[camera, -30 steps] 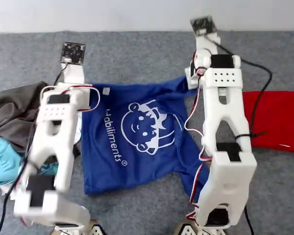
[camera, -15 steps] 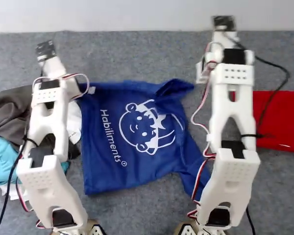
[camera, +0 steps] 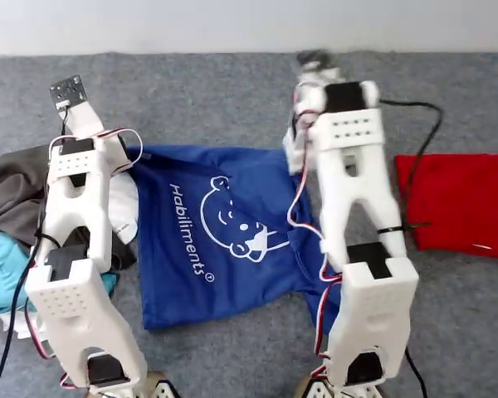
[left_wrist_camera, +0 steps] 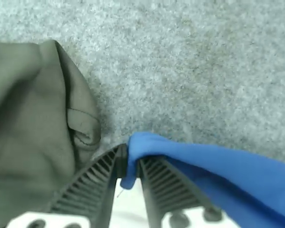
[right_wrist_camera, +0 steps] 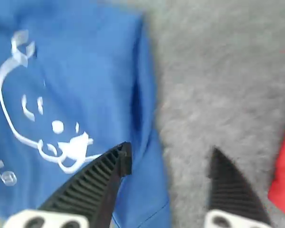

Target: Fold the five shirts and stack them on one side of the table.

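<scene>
A grey shirt (camera: 17, 191) and a teal shirt (camera: 0, 265) lie heaped at the left edge of the desk (camera: 216, 99). Beside them, the left claw (left_wrist_camera: 128, 161) is clamped on a corner of the blue shirt (camera: 224, 249), which is spread mid-desk. The right claw (right_wrist_camera: 168, 156) hangs spread apart over the blue shirt's right edge, and a red shirt (camera: 456, 203) lies farthest right.

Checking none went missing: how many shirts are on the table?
5: blue printed shirt centre; red shirt right; grey shirt, turquoise shirt and white shirt heaped left, partly hidden.
</scene>
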